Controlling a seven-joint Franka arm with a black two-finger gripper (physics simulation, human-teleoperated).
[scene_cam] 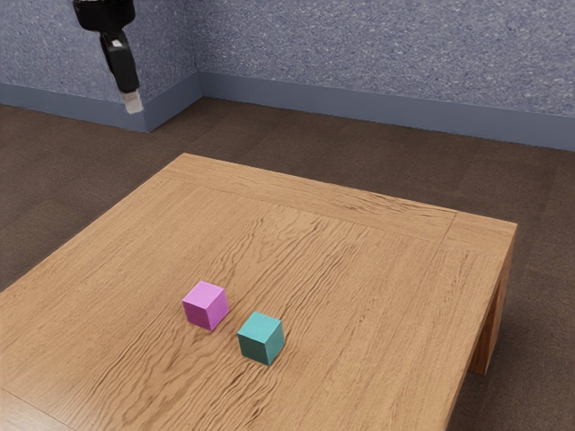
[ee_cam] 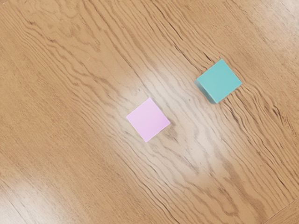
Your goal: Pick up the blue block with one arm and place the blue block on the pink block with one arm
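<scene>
The blue block [scene_cam: 260, 338], teal in shade, rests on the wooden table [scene_cam: 359, 269] toward its front. The pink block [scene_cam: 206, 305] sits just to the exterior view's left of it, a small gap between them. My gripper [scene_cam: 132, 101] hangs high above the table's far left corner, well away from both blocks and holding nothing. From the wrist view I look straight down on the pink block [ee_cam: 148, 119] and the blue block [ee_cam: 218, 80], both flat on the wood.
The table's right edge [scene_cam: 503, 269] drops off to a dark floor. A grey wall with a blue baseboard [scene_cam: 359, 103] runs behind the table.
</scene>
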